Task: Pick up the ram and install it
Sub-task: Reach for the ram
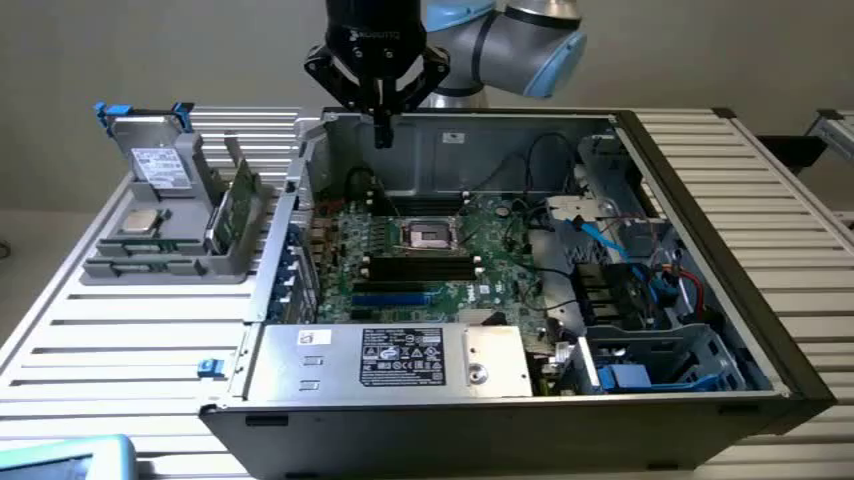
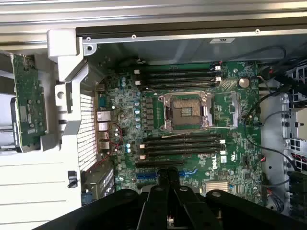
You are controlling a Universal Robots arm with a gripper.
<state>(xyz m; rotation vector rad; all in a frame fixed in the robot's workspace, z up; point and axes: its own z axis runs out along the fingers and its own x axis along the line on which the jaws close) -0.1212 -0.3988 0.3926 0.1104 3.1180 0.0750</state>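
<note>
Looking down, you see the gripper (image 1: pixel 384 132) clenched on nothing, above the rear of the open computer case (image 1: pixel 534 425); the ram (image 1: pixel 239 208) stands on edge in the grey holder (image 1: pixel 160 266), at the exterior view's left.

Closed jaws hover over memory slots (image 2: pixel 182 149) on the motherboard (image 2: pixel 225 108).

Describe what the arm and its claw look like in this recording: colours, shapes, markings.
The arm is built of rounded silver-grey joint housings with a light blue cap. The claw is all black, with a boxy body bearing small white lettering, angled linkage bars on each side and two slim fingers.
</note>
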